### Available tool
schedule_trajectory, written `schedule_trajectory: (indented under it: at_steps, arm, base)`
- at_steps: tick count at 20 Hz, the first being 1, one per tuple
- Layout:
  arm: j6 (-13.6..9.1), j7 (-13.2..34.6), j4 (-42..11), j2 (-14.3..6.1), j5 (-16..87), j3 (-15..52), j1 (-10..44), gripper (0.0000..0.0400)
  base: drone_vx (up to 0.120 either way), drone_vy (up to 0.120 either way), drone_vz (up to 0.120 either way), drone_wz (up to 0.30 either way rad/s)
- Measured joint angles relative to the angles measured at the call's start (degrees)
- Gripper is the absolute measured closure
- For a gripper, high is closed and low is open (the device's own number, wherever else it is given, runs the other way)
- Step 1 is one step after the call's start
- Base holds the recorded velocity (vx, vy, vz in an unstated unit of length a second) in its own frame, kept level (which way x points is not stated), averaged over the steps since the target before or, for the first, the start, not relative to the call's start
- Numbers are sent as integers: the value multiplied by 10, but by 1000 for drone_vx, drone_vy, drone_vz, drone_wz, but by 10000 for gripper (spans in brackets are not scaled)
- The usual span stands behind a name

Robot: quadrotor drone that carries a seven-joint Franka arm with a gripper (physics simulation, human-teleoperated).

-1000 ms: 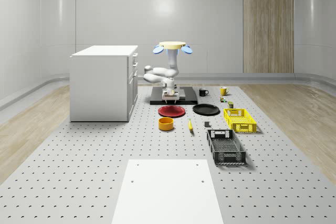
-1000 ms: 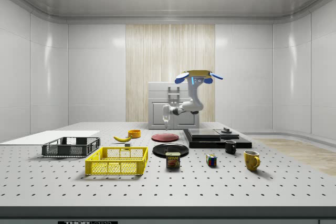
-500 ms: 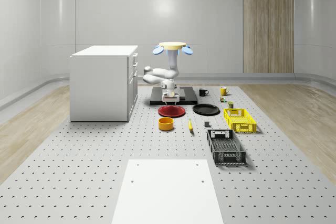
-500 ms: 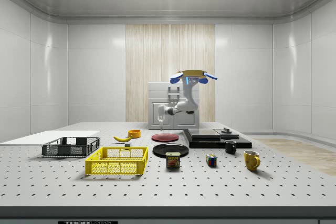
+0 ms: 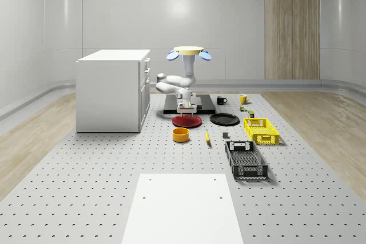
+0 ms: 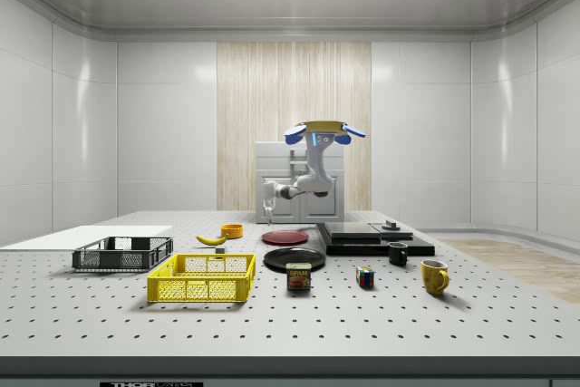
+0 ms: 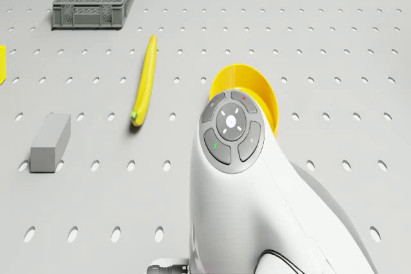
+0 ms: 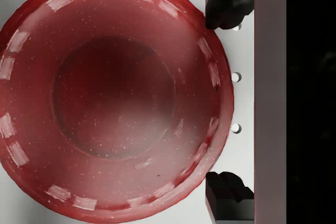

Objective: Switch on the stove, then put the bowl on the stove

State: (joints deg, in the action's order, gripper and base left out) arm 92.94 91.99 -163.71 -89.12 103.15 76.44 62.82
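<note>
The yellow bowl (image 5: 180, 135) (image 6: 232, 231) stands on the perforated table in front of a red plate (image 5: 187, 122) (image 8: 110, 93). In the drone view the arm partly covers the bowl (image 7: 247, 91). Behind the plate lies the flat black stove (image 5: 206, 107) (image 6: 372, 237). The drone (image 5: 187, 51) (image 6: 324, 130) hovers above the stove's front edge. Its arm reaches down and my gripper (image 5: 186, 110) (image 6: 268, 216) (image 8: 227, 100) hangs open above the red plate's rim, on the bowl side, holding nothing. The bowl is clear of the gripper, nearer the whole-scene camera.
A white cabinet (image 5: 111, 90) stands at the whole-scene view's left. A black plate (image 5: 224, 119), banana (image 5: 207, 136) (image 7: 144, 81), grey block (image 7: 50, 141), yellow crate (image 5: 261, 130) and black crate (image 5: 246, 159) lie to the right. Mugs (image 5: 221, 100) sit beside the stove.
The drone and arm have shifted toward the side view's left. The gripper has gone from over the red plate's middle to over its rim on the bowl side.
</note>
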Motion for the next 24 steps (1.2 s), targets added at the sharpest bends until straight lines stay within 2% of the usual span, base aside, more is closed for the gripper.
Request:
schedule_trajectory:
  at_steps: [24]
  arm:
    - [4,1,0,-4,-2,1,1,0]
  base:
    - [120,0,0,0]
